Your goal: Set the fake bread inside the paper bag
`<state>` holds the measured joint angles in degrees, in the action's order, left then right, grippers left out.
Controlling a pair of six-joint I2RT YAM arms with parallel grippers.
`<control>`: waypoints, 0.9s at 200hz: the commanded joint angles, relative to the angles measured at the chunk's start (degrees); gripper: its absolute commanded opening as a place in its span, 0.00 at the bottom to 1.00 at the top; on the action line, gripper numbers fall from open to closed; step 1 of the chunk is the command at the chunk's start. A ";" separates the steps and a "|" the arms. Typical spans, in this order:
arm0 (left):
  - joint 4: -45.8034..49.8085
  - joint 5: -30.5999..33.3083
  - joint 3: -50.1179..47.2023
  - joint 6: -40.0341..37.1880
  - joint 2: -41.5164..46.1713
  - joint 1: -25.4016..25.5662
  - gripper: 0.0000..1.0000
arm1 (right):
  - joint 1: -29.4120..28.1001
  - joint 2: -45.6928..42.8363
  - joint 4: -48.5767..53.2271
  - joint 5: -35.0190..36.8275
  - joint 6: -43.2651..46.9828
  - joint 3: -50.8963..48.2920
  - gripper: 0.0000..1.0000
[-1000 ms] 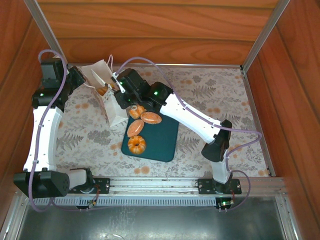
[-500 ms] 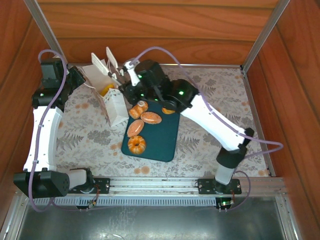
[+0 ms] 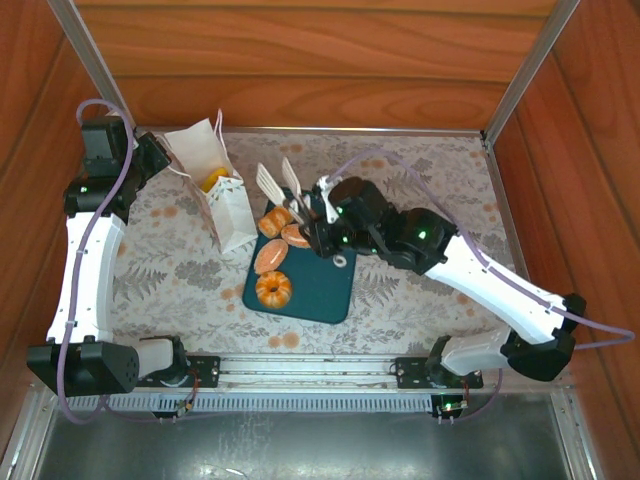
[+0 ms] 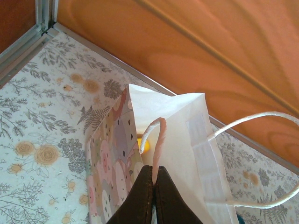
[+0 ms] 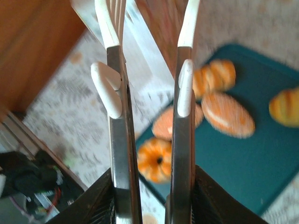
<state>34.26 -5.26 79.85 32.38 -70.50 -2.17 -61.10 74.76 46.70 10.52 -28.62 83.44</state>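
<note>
The white paper bag [image 3: 222,196] stands open at the back left, with an orange-yellow fake bread piece [image 3: 213,181] inside. My left gripper [image 3: 163,162] is shut on the bag's handle; in the left wrist view its dark fingers [image 4: 142,196] pinch the paper bag [image 4: 196,140] by its handle. My right gripper [image 3: 310,226] hangs open and empty over the tray's far side. On the teal tray [image 3: 320,290] lie a croissant roll [image 3: 274,220], two oval buns [image 3: 298,236] and a pumpkin bun [image 3: 273,288]. The pumpkin bun [image 5: 156,161] lies below the open right gripper [image 5: 149,28].
The right arm [image 3: 450,255] crosses the tray's right side and hides part of it. Another bun [image 5: 285,105] lies on the tray [image 5: 261,172] in the right wrist view. Wooden walls [image 3: 320,70] enclose the floral table mat [image 3: 160,270] behind and at both sides.
My right gripper has pulled away from the bag mouth, open, and swung right and nearer over the tray. A bread piece now lies in the bag. The left gripper has held still.
</note>
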 commanded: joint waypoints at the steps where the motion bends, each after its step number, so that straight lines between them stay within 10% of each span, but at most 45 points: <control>1: -0.93 -0.30 0.01 -0.36 0.56 0.50 0.00 | -0.56 -2.81 -0.20 -2.53 -6.49 -6.35 0.39; 180: -1.04 -0.54 -0.24 -0.26 0.71 0.49 0.00 | -10.62 8.31 4.02 -6.68 -5.17 -10.92 0.61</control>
<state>34.24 -5.28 79.85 32.36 -70.50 -2.17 -71.20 82.43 50.52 4.34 -34.76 70.50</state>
